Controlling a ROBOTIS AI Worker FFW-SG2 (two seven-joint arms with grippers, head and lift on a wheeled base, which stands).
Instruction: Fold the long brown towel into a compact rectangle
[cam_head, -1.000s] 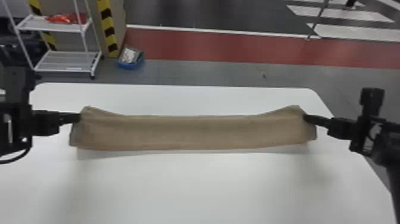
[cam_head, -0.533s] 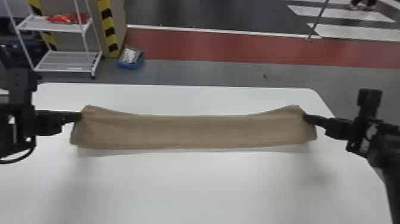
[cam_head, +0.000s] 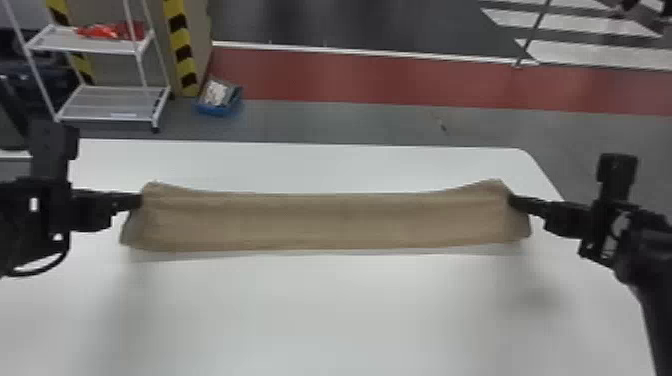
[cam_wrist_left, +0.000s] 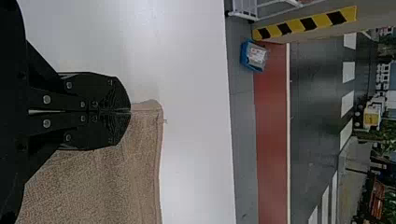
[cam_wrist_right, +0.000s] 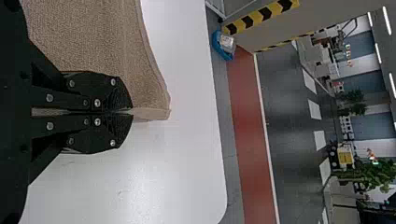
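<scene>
The long brown towel (cam_head: 325, 222) is seen stretched crosswise over the white bench (cam_head: 325, 310), still unfolded along its length, with a faint shadow cast along its near edge. That near edge is kept almost straight, while its ends are flared slightly and its far corners are drawn up into peaks. By the left tool (cam_head: 139, 201), with fingers pressed together, the towel's left end is pinched near the far corner; the right end is gripped likewise by the closed right tool (cam_head: 512, 201). Beyond the bench, a blue bin (cam_head: 216, 109) is set on the floor beside a white rack (cam_head: 112, 104).
</scene>
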